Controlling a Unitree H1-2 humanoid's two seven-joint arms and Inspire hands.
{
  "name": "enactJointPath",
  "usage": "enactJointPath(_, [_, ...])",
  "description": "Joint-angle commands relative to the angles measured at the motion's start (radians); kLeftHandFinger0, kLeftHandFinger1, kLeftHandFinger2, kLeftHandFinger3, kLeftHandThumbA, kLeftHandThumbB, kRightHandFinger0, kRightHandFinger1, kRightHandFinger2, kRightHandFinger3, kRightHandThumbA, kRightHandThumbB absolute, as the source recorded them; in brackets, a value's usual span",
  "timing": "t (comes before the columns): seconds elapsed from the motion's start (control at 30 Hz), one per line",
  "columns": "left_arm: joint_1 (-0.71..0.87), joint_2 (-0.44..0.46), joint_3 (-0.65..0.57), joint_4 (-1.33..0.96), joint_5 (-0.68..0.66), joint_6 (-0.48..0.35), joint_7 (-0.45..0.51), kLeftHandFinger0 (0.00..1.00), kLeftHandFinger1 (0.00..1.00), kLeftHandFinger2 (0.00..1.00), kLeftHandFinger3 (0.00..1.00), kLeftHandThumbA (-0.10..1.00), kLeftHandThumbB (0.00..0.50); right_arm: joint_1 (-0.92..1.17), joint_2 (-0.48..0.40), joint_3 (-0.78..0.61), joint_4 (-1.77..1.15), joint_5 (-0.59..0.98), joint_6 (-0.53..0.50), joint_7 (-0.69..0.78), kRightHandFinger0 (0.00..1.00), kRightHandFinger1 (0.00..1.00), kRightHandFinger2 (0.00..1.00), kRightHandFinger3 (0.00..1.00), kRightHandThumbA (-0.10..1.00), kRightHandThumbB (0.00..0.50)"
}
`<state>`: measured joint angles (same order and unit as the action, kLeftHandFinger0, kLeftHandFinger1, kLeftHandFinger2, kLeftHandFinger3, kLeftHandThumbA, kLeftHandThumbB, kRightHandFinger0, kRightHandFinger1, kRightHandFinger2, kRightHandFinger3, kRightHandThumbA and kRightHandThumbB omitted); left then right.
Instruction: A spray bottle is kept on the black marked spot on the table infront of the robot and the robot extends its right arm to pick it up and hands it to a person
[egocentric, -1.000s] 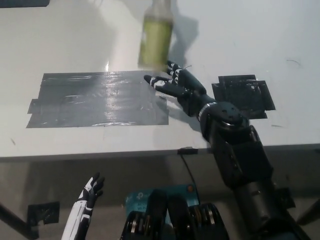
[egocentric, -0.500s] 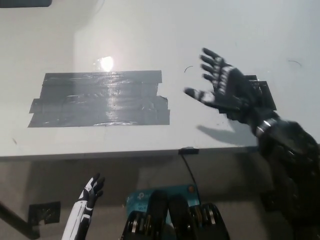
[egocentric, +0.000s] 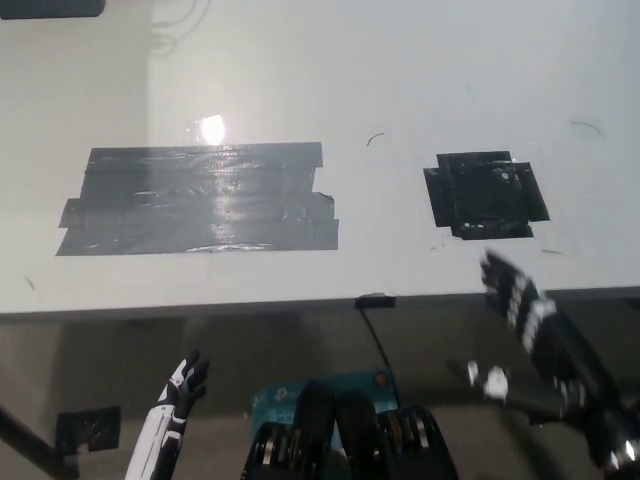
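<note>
The black marked spot (egocentric: 487, 195) is a roughly square patch of overlapping black tape strips, lying flat on the white table (egocentric: 400, 60). It sits toward the table's right side, near the front edge, with a glossy, slightly wrinkled surface.

**Where things lay on and below the counter**

A wide patch of tape (egocentric: 198, 199) lay on the counter (egocentric: 400, 80), left of its middle. A smaller square patch (egocentric: 487, 195) lay to its right, well apart, with bare counter between them. The right robot hand (egocentric: 525, 310) hung at the counter's near edge, below and before the square patch. The left robot hand (egocentric: 183, 384) rested low at the left, below the counter's edge.
</note>
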<state>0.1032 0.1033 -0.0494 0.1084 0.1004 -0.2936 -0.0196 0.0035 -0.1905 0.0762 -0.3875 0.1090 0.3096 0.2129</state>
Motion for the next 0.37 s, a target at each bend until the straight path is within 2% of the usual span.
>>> enactJointPath(0.0, [0.005, 0.007, 0.001, -0.012, 0.002, -0.028, -0.002, 1.0, 1.0, 1.0, 1.0, 1.0, 0.372, 0.072, 0.015, 0.008, 0.111, -0.102, -0.312, -0.046, 1.0, 1.0, 1.0, 1.0, 0.9, 0.318])
enactJointPath(0.1, [0.0, 0.004, 0.001, -0.006, 0.003, -0.031, -0.001, 1.0, 1.0, 1.0, 1.0, 1.0, 0.372, 0.075, 0.02, 0.005, 0.203, -0.116, -0.357, -0.059, 1.0, 1.0, 1.0, 1.0, 0.89, 0.313])
enactJointPath(0.2, [-0.003, 0.006, 0.003, -0.005, 0.002, -0.032, 0.0, 1.0, 1.0, 1.0, 1.0, 1.0, 0.369, 0.063, 0.024, 0.005, 0.266, -0.111, -0.364, -0.057, 1.0, 1.0, 1.0, 1.0, 0.91, 0.346])
enactJointPath(0.33, [-0.011, 0.007, 0.002, 0.0, -0.002, -0.034, -0.004, 1.0, 1.0, 1.0, 1.0, 1.0, 0.367, 0.057, 0.022, 0.004, 0.296, -0.113, -0.367, -0.055, 1.0, 1.0, 1.0, 1.0, 0.9, 0.34])
